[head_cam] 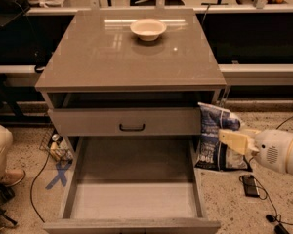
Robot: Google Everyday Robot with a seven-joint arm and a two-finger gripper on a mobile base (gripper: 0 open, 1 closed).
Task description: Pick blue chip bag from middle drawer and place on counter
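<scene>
Right, the gripper (229, 139) is out to the right of the cabinet, just below the level of the table (112, 57), and its cream jaws are closed on the blue chip bag (212, 145). They pinch the bag's right-hand edge, about halfway up. The bag hangs upright from that pinch, top corner up by the cabinet's right post, bottom edge flaring out. It's clear of the middle drawer (134, 179) now, sitting outside the right wall rather than over the floor of it. That makes sense to me: the arm (283, 152) reaches in from the side, so the bag comes out sideways.

The drawer itself is pulled right out, grey floor bare. Above it, the shallower drawer front (88, 122) with the black handle (132, 127) is shut, so nothing juts into the lifting path on that side.

Up top there's a white bowl (148, 29) near the back edge, with plenty of bare slab in front of it. I'd say the pick is done and the carry is what's left. The bag has to rise past the table's overhanging lip, and a floppy foil bag held by one edge could snag there.
</scene>
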